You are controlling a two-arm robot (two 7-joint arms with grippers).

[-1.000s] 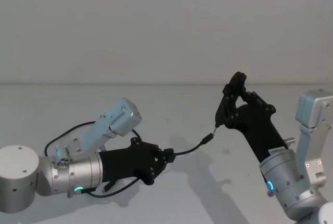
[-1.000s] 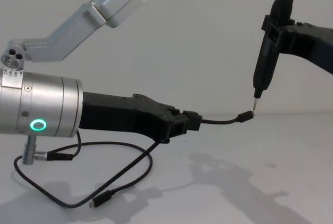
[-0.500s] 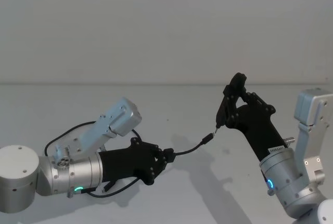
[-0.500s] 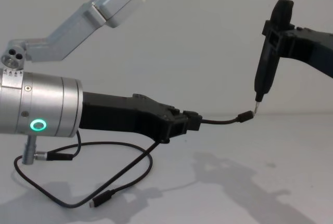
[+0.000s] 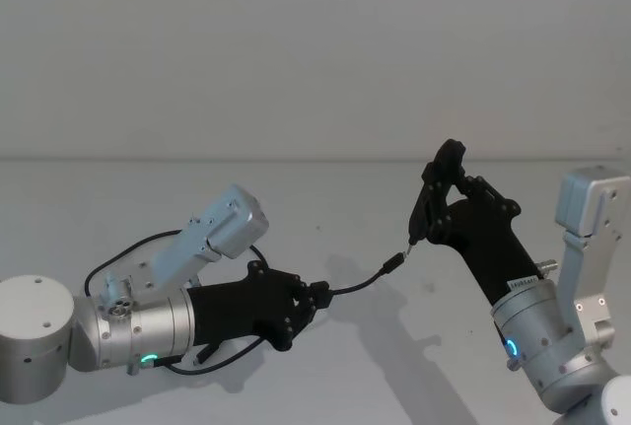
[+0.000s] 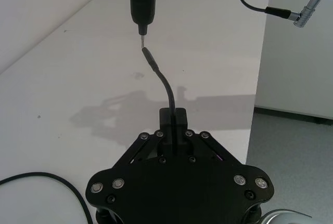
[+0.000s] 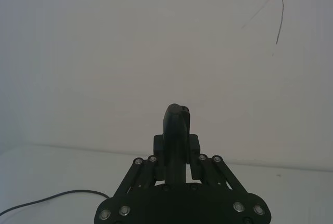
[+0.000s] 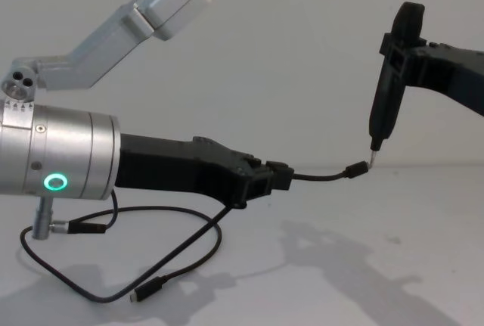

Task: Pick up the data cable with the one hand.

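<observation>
L end effector (image 8: 278, 178), black angular two-jaw type on silver cylinder, pinched on long thin black data cable (image 8: 321, 177) nr one plug, held above white bench (image 8: 393, 265); rest trails on bench. R end effector (image 5: 434, 198) clamps slim black metal-tipped tool (image 8: 386, 107), tip at free plug. Risk: tool nudge bends cable end, slips from grip.

data cable (image 8: 181, 262) on table (image 8: 393, 265), left; right tool (image 8: 382, 107) raised right.

- Dim, greyish light fills every view, with no glare.
- Soft grey shadows of both arms fall on the white table (image 8: 423, 265), towards its near edge.
- Focus is sharp; a green ring light (image 8: 54, 183) glows.
</observation>
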